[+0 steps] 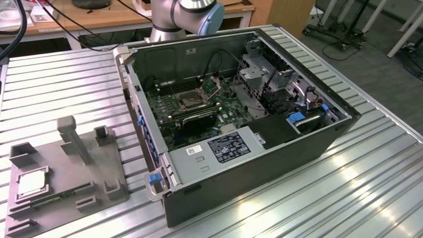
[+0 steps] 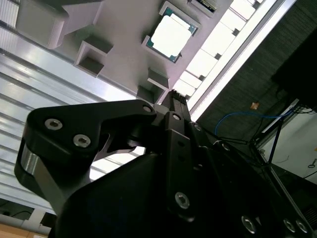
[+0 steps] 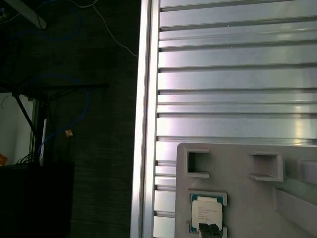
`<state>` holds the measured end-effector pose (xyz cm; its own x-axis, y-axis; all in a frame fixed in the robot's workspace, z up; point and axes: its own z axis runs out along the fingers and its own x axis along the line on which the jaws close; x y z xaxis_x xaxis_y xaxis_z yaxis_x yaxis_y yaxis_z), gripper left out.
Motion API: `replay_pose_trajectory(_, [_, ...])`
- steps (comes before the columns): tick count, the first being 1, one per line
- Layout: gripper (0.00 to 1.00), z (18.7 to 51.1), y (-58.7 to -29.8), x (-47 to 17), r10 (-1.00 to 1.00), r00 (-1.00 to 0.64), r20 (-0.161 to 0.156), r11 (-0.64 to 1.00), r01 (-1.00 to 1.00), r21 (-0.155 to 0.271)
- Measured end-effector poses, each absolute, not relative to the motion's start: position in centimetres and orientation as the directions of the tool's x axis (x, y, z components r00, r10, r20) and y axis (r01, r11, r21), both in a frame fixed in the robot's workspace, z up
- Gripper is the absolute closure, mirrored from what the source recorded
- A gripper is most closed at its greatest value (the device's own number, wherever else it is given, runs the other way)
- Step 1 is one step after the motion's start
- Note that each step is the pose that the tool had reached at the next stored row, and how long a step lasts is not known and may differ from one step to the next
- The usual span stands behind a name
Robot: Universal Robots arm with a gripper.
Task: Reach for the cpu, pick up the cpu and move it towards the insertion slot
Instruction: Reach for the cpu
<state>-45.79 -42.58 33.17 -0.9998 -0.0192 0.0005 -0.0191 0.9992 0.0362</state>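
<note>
Lying flat in its shallow recess on the grey tray [image 1: 63, 176], at the exterior view's left of the bench [image 1: 66, 84], the cpu [image 1: 31, 184] is well apart from the insertion slot [image 1: 191, 101] on the motherboard [image 1: 228, 106]. In the second wrist view the hand [image 2: 174, 99] hovers near the chip with nothing in its grasp; how far open it is I cannot tell. I'd judge the chip light, stiff, slick-faced and delicate underneath, so it is best gripped across two opposite edges and kept level.
</note>
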Motion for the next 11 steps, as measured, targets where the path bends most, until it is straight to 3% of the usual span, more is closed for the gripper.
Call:
replay_pose_trajectory(4, [0.89,33.16,-42.58,-45.79,-0.019,-1.0,0.001,0.999,-0.019,0.035])
replay_pose_trajectory(5, [0.82,33.16,-42.58,-45.79,-0.019,-1.0,0.001,0.999,-0.019,0.035])
replay_pose_trajectory(11, [0.75,33.16,-42.58,-45.79,-0.019,-1.0,0.001,0.999,-0.019,0.035])
